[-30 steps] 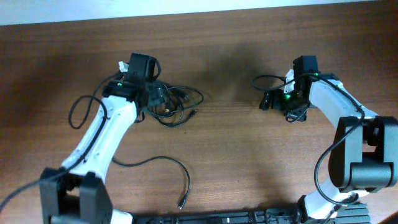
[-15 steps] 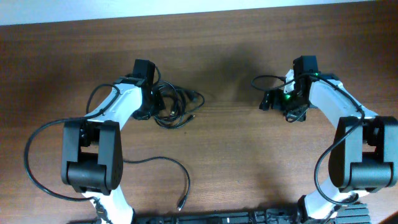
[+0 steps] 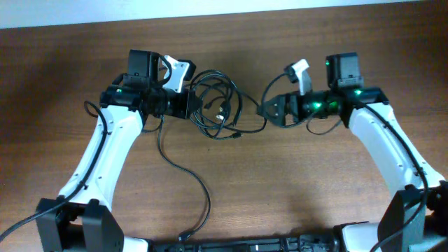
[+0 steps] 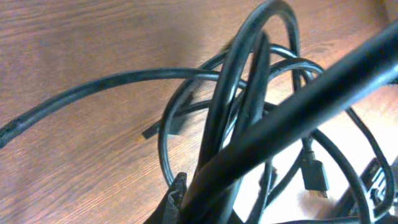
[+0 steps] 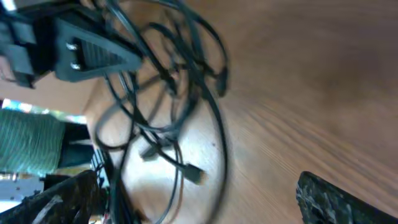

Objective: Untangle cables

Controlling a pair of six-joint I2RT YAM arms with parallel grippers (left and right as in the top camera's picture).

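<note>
Now left end effector clamps cables, dragged toward worktop centre; right end effector, jaws apart, swung in beside them. Two-arm separation likely next.

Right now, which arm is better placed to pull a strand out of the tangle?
Right. The left gripper looks clamped on the cables at their left edge, anchoring them. The right gripper faces the tangle's free side, its fingers spread wide, with a loop arcing just ahead.
</note>
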